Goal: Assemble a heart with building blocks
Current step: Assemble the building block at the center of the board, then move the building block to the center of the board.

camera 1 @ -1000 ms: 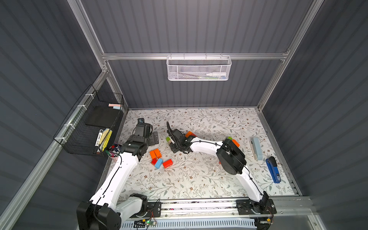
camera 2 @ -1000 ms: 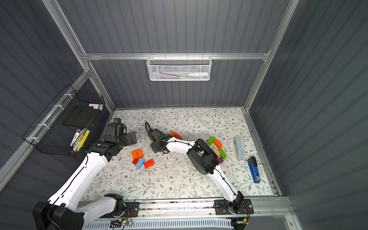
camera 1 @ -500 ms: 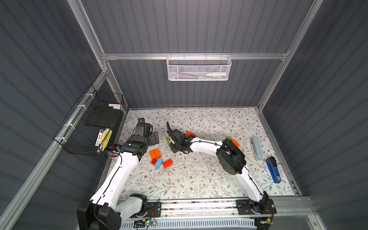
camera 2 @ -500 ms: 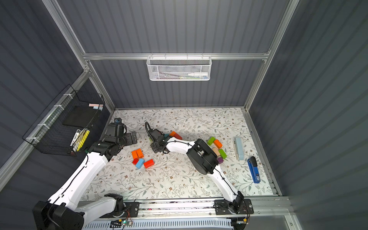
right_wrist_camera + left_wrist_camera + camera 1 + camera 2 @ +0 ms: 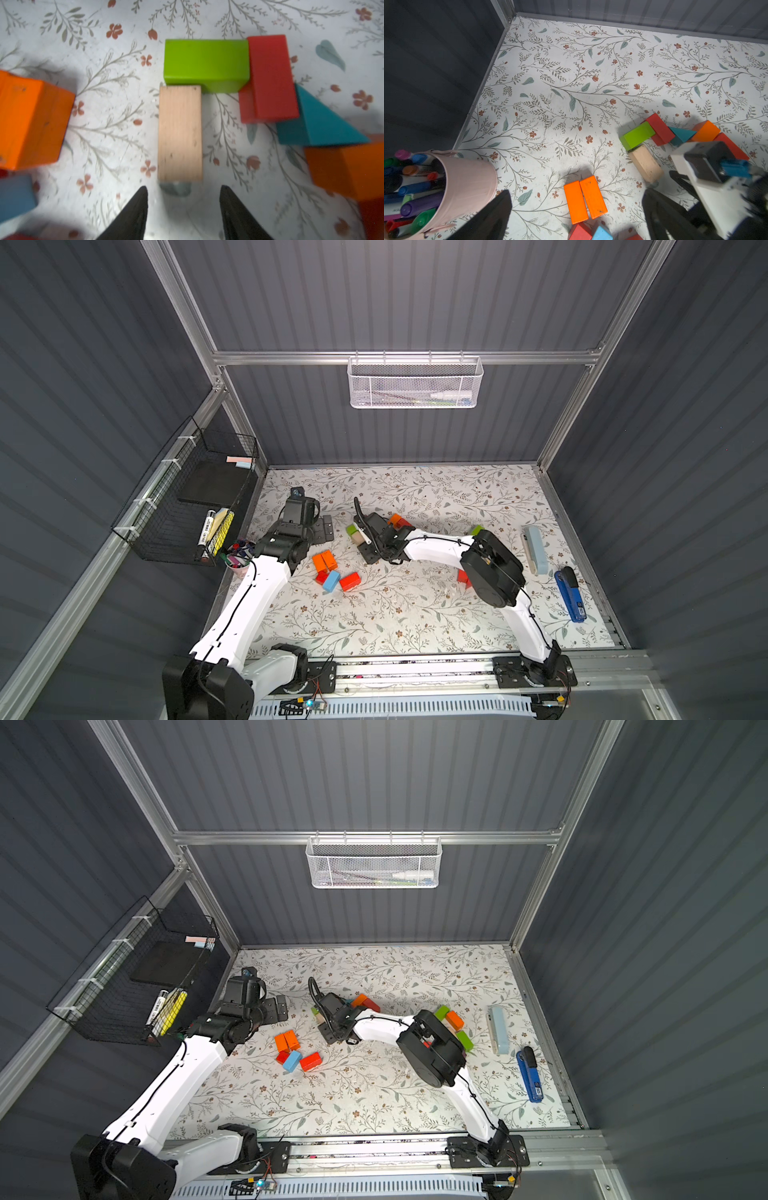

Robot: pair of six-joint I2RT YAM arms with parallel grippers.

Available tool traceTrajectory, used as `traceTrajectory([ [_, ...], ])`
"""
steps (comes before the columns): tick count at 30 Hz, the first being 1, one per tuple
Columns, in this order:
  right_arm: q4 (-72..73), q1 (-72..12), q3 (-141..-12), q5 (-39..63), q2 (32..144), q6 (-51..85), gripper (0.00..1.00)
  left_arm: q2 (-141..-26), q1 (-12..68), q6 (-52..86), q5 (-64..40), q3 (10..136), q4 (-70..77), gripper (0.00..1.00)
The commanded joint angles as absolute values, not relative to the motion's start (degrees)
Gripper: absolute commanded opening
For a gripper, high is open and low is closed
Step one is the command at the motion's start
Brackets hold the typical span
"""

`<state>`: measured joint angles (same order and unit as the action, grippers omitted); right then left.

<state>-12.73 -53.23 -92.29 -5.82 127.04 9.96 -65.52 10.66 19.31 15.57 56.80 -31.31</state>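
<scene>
A tan block [image 5: 179,133] lies flat on the floral table, its end against a green block [image 5: 205,62]. A red block [image 5: 270,76], a teal wedge [image 5: 324,124] and an orange block [image 5: 349,166] continue that row. My right gripper [image 5: 184,188] is open just short of the tan block [image 5: 356,536], with nothing between its fingers. My left gripper [image 5: 577,193] stands wide open and empty above two orange bricks [image 5: 584,198]. Beside these lie a red block [image 5: 349,581] and a light blue block [image 5: 331,580]. More blocks [image 5: 453,1019] sit by the right arm's elbow.
A pink cup of marker pens [image 5: 467,182] stands at the table's left edge, under a black wire basket [image 5: 195,506]. A pale blue box [image 5: 533,549] and a blue stapler [image 5: 571,597] lie at the right. A white mesh basket [image 5: 415,381] hangs on the back wall.
My right gripper's jaws have spread wider, and the tan block lies free in front of them. The right arm has moved a little to the right; the left has hardly moved.
</scene>
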Motion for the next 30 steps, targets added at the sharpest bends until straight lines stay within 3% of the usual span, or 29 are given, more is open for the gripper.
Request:
traceTrajectory([
  [1, -9.4, -53.2, -86.4, -4.4, 119.2, 9.5, 0.6, -66.3, 10.4, 19.0, 12.4, 55.1, -31.9, 0.99],
  [5, -8.0, -53.2, -78.0, -1.2, 111.4, 9.9, 0.62, -68.7, 10.5, 19.6, 11.0, 54.9, -31.8, 0.99],
  [12, -6.0, -53.0, -64.9, 4.7, 99.8, 10.5, 0.63, -69.2, 11.3, 12.2, -4.5, 53.5, -29.6, 0.99],
  [20, -5.8, -50.3, -55.0, 7.5, 87.2, 12.7, 0.65, -74.2, 14.8, 17.7, -7.0, 55.1, -33.8, 0.99],
  [30, -5.3, -49.0, -49.9, 6.0, 82.3, 14.1, 0.66, -75.4, 22.1, 27.9, -5.8, 48.4, -36.1, 0.99],
])
